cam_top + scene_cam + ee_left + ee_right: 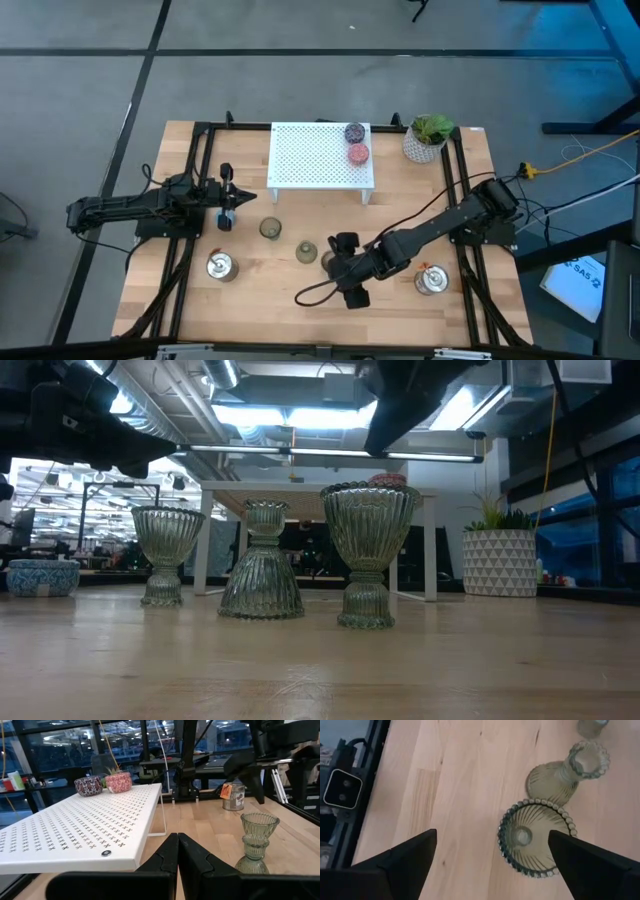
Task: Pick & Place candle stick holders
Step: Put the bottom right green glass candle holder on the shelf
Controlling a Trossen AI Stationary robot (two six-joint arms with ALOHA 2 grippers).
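The right claw (490, 852) hangs above the near middle of the wooden surface (270, 290), its fingers spread as wide as they go and gripping nothing. Straight beneath it stands an olive glass holder (536, 837), rim up, framed between the two fingers in the right wrist view; the claw looks lined up for a drop onto that cup, which would explain the wide spread. From above the arm hides this holder.

Just to its left stands a second olive holder (306, 251), which the low view shows turned over, wide bowl down and narrow foot up. A third olive holder (270, 228) stands upright farther left and a little farther back. All three are apart from one another.

The left claw (226, 222) waits at the left, pinched fully shut with nothing in it, pointing toward the white rack (315, 160). A blue holder (42, 576) sits just beside it, as far as the low view tells.

The rack stands at the far middle of the surface and seems to be the drop-off: on its far right corner sit a purple holder (354, 132) and a pink holder (358, 154), close together. I cannot tell whether either cup holds anything.

Two silver holders wait on the surface, one at the near left (220, 266) and one at the near right (431, 280). A white pot with a green plant (427, 140) stands to the right of the rack.

By my reckoning two holders are placed and six remain.
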